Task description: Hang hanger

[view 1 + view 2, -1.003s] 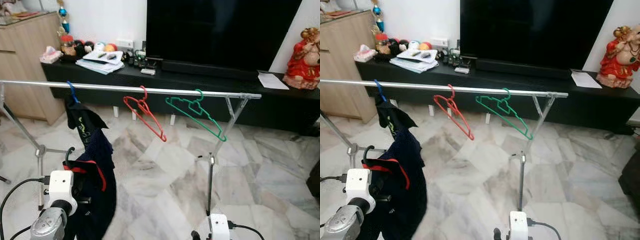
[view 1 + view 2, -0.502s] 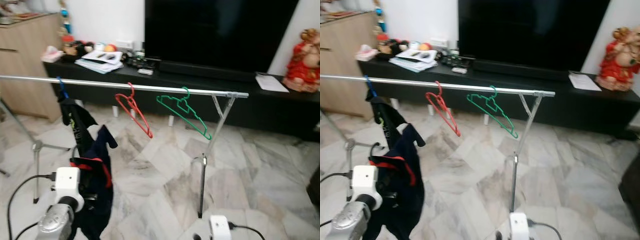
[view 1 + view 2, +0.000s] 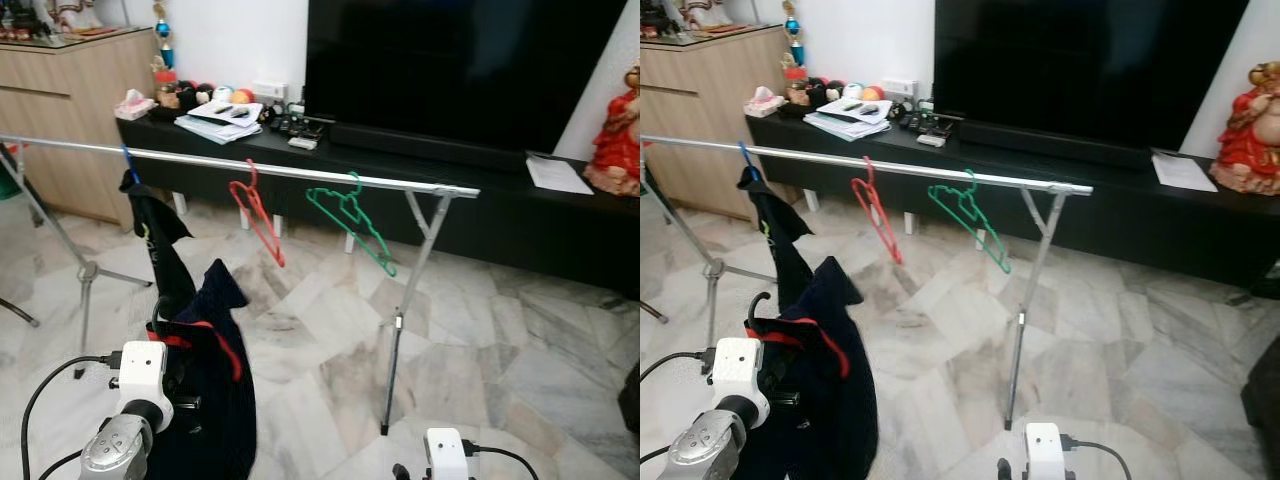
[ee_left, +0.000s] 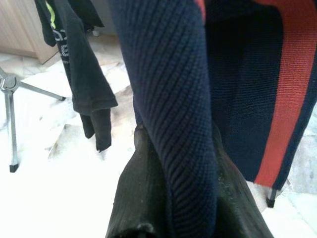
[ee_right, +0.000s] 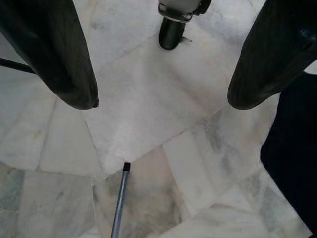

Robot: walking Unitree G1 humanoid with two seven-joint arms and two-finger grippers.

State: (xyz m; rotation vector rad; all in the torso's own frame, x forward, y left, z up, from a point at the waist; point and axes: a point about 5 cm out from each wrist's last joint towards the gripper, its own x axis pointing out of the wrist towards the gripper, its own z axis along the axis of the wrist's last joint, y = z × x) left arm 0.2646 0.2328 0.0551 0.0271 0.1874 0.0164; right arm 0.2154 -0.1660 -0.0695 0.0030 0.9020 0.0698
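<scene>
A navy garment with red trim (image 3: 215, 390) hangs on a dark hanger whose hook (image 3: 752, 301) curls up just above my left wrist (image 3: 140, 375). In the left wrist view my left gripper (image 4: 173, 144) is shut on the navy fabric (image 4: 168, 74), which runs between its black fingers (image 4: 136, 188). Ahead stands a silver clothes rail (image 3: 300, 175). It carries a blue hanger with a black shirt (image 3: 155, 240), an empty red hanger (image 3: 255, 210) and an empty green hanger (image 3: 350, 220). My right gripper (image 5: 161, 101) is open, high over the marble floor.
Behind the rail runs a low black TV bench (image 3: 450, 170) with a large dark screen (image 3: 460, 60), papers and small items. A wooden cabinet (image 3: 60, 110) stands at the left and a red figurine (image 3: 618, 140) at the right. The rack's legs (image 3: 400, 330) rest on the floor.
The whole picture has shifted, so the camera has moved: the rack now sits a little farther off and more of the left side shows. My left gripper still holds the navy garment.
</scene>
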